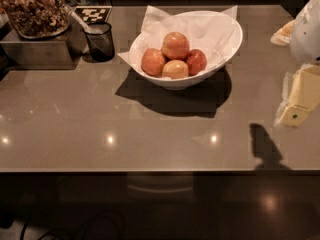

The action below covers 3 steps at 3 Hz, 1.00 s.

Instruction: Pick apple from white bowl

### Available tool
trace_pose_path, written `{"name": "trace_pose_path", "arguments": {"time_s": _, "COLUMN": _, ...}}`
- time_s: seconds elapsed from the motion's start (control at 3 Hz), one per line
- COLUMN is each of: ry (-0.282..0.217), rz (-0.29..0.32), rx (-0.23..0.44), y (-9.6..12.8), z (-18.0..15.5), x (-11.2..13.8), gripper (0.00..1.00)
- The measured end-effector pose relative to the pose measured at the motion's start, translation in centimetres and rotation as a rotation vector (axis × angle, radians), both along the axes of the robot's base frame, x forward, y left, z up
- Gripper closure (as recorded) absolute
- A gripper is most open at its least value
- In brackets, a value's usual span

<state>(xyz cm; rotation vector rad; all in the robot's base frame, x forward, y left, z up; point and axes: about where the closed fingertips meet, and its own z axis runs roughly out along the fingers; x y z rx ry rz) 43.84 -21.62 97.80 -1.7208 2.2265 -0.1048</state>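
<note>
The white bowl (pixel 220 54) stands at the back middle of the grey table, lined with crumpled white paper. Several apples lie in it. The apple (pixel 175 45), the largest, orange-red with a paler sheen, sits on top at the back. A reddish apple (pixel 153 61) is at its left, a pale yellow one (pixel 175 69) in front, and a smaller dark red one (pixel 196 61) at its right. My gripper (pixel 293 115) hangs at the right edge of the view, above the table and well to the right of the bowl, holding nothing that I can see.
A small dark cup (pixel 101 41) with a spoon stands left of the bowl. A glass jar of snacks (pixel 34 9) sits on a metal box (pixel 37 51) at the back left. A checkered tag (pixel 93 14) lies behind the cup. The table's front edge (pixel 150 170) runs across the view.
</note>
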Motion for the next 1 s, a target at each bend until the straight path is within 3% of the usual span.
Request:
{"name": "trace_pose_path", "arguments": {"time_s": 0.33, "ry": 0.000, "rz": 0.000, "rx": 0.000, "y": 0.0, "z": 0.0, "x": 0.0, "gripper": 0.00}}
{"name": "trace_pose_path", "arguments": {"time_s": 0.67, "ry": -0.024, "rz": -0.021, "rx": 0.082, "y": 0.2, "z": 0.8, "x": 1.0, "gripper": 0.00}}
{"name": "trace_pose_path", "arguments": {"time_s": 1.0, "ry": -0.084, "rz": -0.016, "rx": 0.239, "y": 1.2, "z": 2.5, "x": 3.8, "gripper": 0.00}}
